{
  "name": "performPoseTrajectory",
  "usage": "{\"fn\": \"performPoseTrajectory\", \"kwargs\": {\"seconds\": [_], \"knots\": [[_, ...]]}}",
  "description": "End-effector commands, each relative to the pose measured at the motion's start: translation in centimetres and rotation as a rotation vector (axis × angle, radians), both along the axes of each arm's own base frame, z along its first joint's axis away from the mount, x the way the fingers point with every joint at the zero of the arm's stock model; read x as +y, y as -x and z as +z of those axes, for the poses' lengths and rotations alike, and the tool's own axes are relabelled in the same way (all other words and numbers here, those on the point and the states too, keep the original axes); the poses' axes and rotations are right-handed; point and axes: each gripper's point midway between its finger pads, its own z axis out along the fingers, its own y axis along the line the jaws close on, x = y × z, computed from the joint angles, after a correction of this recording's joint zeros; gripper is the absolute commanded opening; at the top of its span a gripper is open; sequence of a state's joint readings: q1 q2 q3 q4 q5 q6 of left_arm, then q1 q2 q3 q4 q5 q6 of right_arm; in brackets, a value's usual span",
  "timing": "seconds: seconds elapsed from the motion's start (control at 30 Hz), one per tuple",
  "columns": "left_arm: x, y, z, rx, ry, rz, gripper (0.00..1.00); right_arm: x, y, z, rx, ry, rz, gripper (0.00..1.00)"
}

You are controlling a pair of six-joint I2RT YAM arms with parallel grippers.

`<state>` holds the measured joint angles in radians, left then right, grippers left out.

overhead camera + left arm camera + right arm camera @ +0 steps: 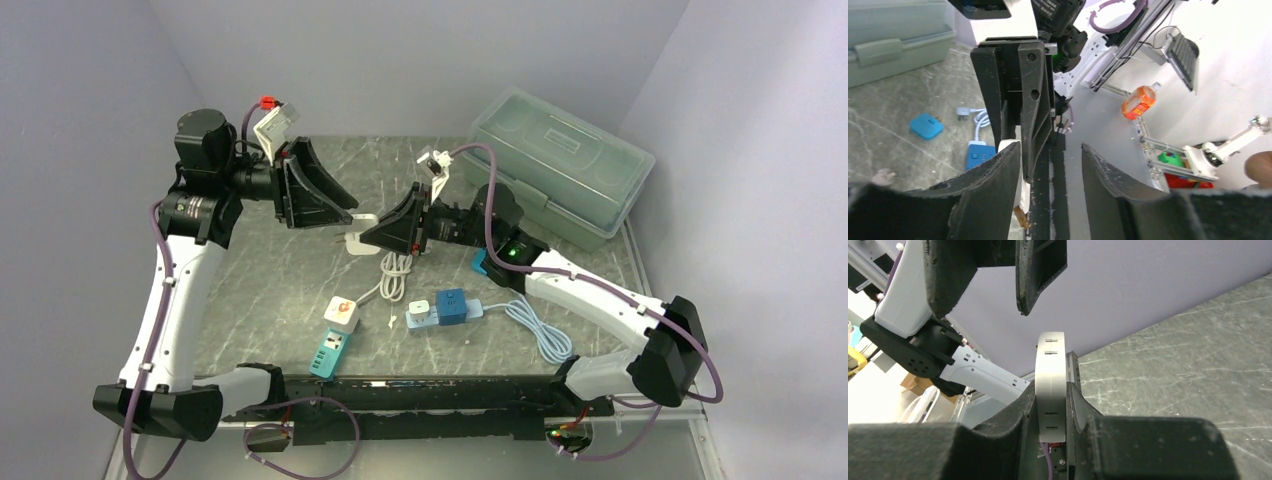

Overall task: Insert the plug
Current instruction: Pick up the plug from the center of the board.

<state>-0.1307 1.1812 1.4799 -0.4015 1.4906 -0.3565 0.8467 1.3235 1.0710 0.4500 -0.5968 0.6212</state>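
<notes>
The right claw (1050, 390) was squeezed shut on a white block (1050, 365). The block stood on its thin edge, and small slots showed near its top and bottom. The left claw (1050, 150) was wide open with nothing between its fingers. It hung just to the left of the block, a little higher.

A small white plug (964, 111) lay flat on the table (260, 290), on the right side, well apart from both claws. A blue pad (926, 125) lay near it.

Tiny white writing on the black part at the top of the left wrist view was too blurred to read. The label on an orange bottle (1138, 101) off the table could not be read either.

A white cord (396, 272) ran from a coil on the table toward the near side. Near its end sat a white cube (341, 314), a teal strip (330, 353) and a blue cube (452, 303). A coiled cable (540, 335) lay to their right.

A pale green box (560, 170) filled the far right corner, close to the wall. A black rail (420, 400) ran along the near edge. The biggest bare patch of table was on the left, beside the left arm.
</notes>
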Motion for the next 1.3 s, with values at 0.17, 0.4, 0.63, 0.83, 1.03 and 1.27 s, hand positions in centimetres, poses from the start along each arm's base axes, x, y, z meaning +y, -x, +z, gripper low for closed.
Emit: {"fn": "performPoseTrajectory", "kwargs": {"seconds": [0.17,0.4,0.63,0.83,1.03,1.27], "knots": [[0.4,-0.5,-2.6,-0.143,-0.139,0.099,0.62,-0.5,1.2,3.5,-0.119,-0.003,0.055,0.00],[0.0,-0.5,-4.1,-0.123,-0.216,0.080,0.52,-0.6,1.6,3.8,-0.163,0.056,0.084,0.00],[0.0,-0.6,-3.9,-0.166,-0.231,0.080,0.07,-0.7,2.2,3.6,-0.196,0.090,0.122,0.00],[-0.5,-0.2,-2.7,-0.199,-0.156,0.093,0.00,-0.6,1.8,3.7,-0.170,0.059,0.090,0.44],[-0.9,0.1,-2.6,-0.127,-0.095,0.081,0.00,-0.3,2.0,4.8,-0.087,-0.083,0.103,0.42],[-1.2,-0.1,-1.7,-0.072,-0.057,0.095,0.00,-0.3,2.8,4.9,-0.069,-0.130,0.155,0.38]]}}
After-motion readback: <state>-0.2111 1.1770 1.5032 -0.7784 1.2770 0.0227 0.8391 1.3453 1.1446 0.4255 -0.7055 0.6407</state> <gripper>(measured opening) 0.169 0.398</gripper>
